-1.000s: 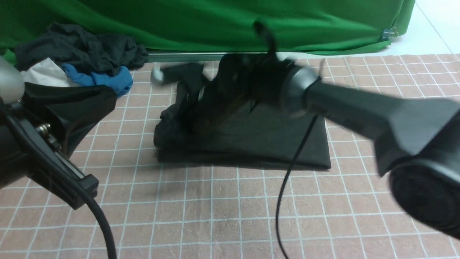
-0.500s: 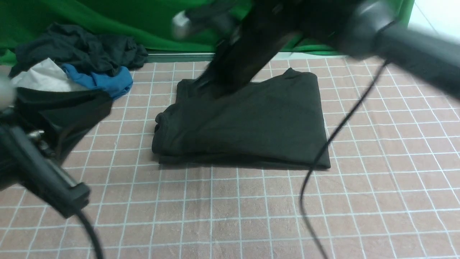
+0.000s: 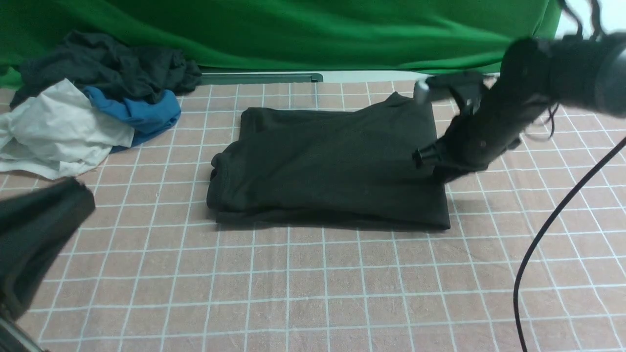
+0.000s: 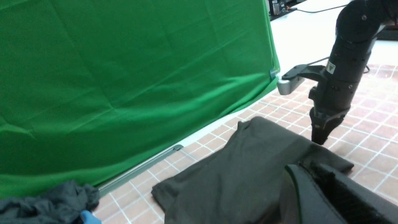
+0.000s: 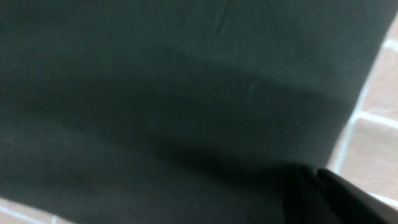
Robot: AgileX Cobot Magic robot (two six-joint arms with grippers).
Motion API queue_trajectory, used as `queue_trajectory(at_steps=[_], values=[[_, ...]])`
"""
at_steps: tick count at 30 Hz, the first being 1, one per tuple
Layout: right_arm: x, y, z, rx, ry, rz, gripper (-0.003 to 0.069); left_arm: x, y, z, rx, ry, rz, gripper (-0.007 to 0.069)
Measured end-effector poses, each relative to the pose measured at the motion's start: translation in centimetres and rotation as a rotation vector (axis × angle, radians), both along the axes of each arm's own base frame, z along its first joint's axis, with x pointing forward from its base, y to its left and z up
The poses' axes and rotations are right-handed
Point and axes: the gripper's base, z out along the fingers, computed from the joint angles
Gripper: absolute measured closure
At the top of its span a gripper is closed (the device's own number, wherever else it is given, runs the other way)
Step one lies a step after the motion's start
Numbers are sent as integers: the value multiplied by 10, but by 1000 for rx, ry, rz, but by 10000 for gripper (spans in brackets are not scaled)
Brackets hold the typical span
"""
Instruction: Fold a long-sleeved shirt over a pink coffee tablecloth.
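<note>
The long-sleeved shirt [image 3: 327,166] lies folded into a flat black rectangle in the middle of the pink coffee tablecloth [image 3: 313,293]. My right gripper [image 3: 440,178] points down at the shirt's right edge, its jaws pressed together with nothing visibly pinched. In the right wrist view the shirt [image 5: 155,93] fills the frame, with the shut gripper [image 5: 311,177] over its border and the tablecloth [image 5: 379,93] beside it. My left gripper [image 3: 73,200] hangs blurred at the near left, away from the shirt. In the left wrist view the left gripper [image 4: 298,166] is shut and empty, away from the shirt [image 4: 236,174].
A heap of black, blue and white garments [image 3: 98,102] lies at the far left. The green backdrop [image 3: 293,34] hangs along the back edge with a metal rail [image 3: 259,78] under it. The right arm's black cable [image 3: 547,234] loops over the near right of the cloth.
The right arm swung from the shirt's far left, up and across, down to its right edge; the shirt's shape is nearly unchanged. The left arm dropped back toward the near left, uncovering the white garment.
</note>
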Motion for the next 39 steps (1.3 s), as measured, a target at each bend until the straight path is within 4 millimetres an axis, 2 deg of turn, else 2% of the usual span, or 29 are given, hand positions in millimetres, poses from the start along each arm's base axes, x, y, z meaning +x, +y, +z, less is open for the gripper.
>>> queue_trajectory(at_steps=[4,6,7,8,9,10,11,12,13,14,18,21,25,27,30,31,32,34,37,39], values=[[15,-11,9,46,-58,-92,594,0,0,-8,6,15,0,608],[30,-20,26,89,-141,-157,526,0,0,-7,0,4,5,608],[32,-21,28,93,-155,-166,517,1,0,-7,-1,3,5,608],[37,-22,34,107,-185,-180,481,1,1,-6,-5,-5,8,608],[47,-24,45,136,-256,-207,392,1,1,-4,-14,-22,14,608],[48,-24,44,136,-260,-207,392,1,1,-4,-14,-22,14,608],[60,-24,54,160,-325,-220,277,1,1,-3,-21,-38,19,608],[60,-24,53,160,-325,-220,266,1,1,-3,-21,-38,19,608],[69,-22,55,169,-349,-222,202,1,2,-2,-25,-44,21,608],[75,-21,52,172,-352,-222,169,1,2,-2,-27,-49,23,608],[89,-17,29,168,-302,-228,129,1,2,-1,-29,-51,24,608],[96,-15,2,157,-239,-238,134,1,2,-2,-25,-46,22,608],[100,-14,-19,154,-196,-246,174,1,2,-3,-15,-43,21,608],[100,-13,-21,168,-189,-255,207,1,2,-3,-15,-43,21,608],[101,-11,-20,206,-191,-277,319,1,2,-3,-15,-43,21,608],[101,-11,-19,207,-193,-278,328,1,2,-3,-15,-43,21,608],[102,-10,-19,219,-196,-284,410,1,2,-3,-14,-44,21,608],[103,-10,-18,221,-210,-277,488,1,2,-3,-11,-45,22,608],[104,-10,-18,220,-225,-268,574,2,2,-2,3,-57,27,608],[104,-10,-17,219,-233,-261,586,2,3,0,0,-79,34,608]])
